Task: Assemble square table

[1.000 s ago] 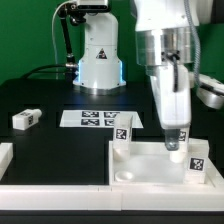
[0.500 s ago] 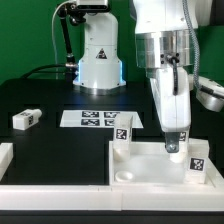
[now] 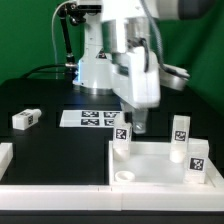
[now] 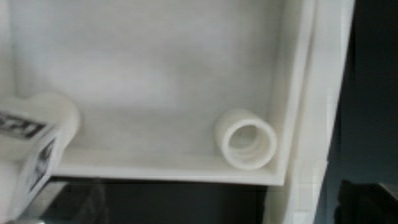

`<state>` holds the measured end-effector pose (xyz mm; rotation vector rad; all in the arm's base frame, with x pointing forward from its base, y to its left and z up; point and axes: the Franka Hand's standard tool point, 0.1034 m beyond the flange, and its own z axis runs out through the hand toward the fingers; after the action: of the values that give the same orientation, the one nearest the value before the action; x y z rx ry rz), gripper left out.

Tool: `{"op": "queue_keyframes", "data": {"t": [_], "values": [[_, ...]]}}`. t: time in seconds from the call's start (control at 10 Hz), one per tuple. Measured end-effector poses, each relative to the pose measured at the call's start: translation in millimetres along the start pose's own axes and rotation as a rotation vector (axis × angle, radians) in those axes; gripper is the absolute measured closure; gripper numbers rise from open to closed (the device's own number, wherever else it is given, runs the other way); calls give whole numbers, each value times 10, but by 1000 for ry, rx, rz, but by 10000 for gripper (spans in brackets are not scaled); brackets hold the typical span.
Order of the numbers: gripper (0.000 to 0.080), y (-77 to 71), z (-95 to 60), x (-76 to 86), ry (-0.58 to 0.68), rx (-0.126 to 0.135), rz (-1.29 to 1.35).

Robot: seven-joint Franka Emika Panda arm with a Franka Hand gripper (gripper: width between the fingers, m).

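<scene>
The square table's white slab (image 3: 155, 163) lies at the exterior view's right, rim up. Three tag-marked leg blocks stand on it: one at the far left corner (image 3: 122, 134), one at the far right corner (image 3: 180, 129), one at the near right (image 3: 198, 160). The near left corner socket (image 3: 124, 176) holds nothing. Another leg block (image 3: 25, 118) lies loose at the exterior view's left. My gripper (image 3: 138, 124) hangs open and holds nothing, just beside the far left leg. The wrist view shows the slab's floor (image 4: 160, 85), a corner socket (image 4: 249, 140) and one leg block (image 4: 32, 135).
The marker board (image 3: 92, 118) lies behind the slab, in front of the arm's base (image 3: 98, 60). Long white border bars run along the front edge (image 3: 60, 195) and at the left (image 3: 4, 155).
My gripper has moved away from the far right leg, which now stands alone, and has risen and swung toward the exterior view's left, to the far left corner.
</scene>
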<state>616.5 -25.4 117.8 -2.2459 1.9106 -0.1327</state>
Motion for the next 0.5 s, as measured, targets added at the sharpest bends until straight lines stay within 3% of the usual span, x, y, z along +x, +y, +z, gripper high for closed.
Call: {"op": "queue_keyframes", "data": {"t": [0.1,0.5], "values": [[150,72,-94,183,6,10,-86],[150,122,-52,187,15,3,-381]]}}
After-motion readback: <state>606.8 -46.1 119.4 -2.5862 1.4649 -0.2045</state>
